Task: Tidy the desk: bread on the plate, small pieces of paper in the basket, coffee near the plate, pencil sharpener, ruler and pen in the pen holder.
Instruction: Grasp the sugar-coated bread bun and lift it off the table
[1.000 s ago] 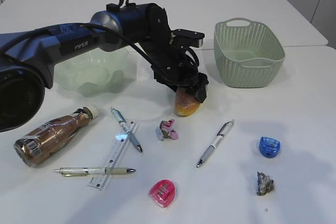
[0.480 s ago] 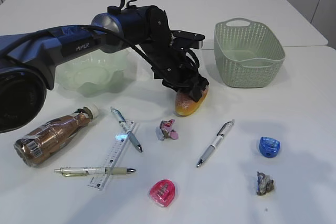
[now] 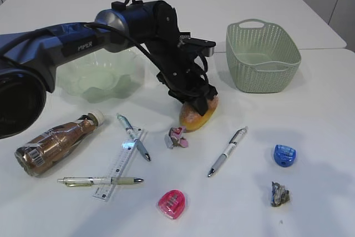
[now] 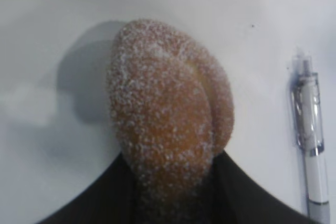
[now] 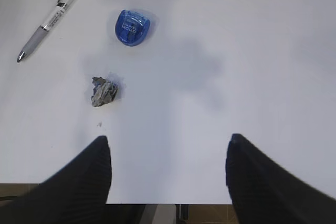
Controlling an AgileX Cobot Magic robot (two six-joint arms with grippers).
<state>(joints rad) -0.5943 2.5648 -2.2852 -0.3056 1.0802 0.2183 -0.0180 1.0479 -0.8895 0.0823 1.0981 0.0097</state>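
White desk (image 3: 310, 109), left pincer (image 3: 198, 102) clamped on bread (image 3: 197, 116), right pincer (image 5: 168, 169) spread.

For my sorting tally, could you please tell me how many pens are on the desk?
3: one lying across the ruler, one at the ruler's near end, one right of the bread. None seems hidden.

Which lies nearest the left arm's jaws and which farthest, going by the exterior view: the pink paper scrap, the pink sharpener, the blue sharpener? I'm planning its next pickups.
1. Pink paper scrap: just below-left of the left gripper, which is closed on the bread.
2. Pink sharpener: near the front edge, below the scrap.
3. Blue sharpener: far right.
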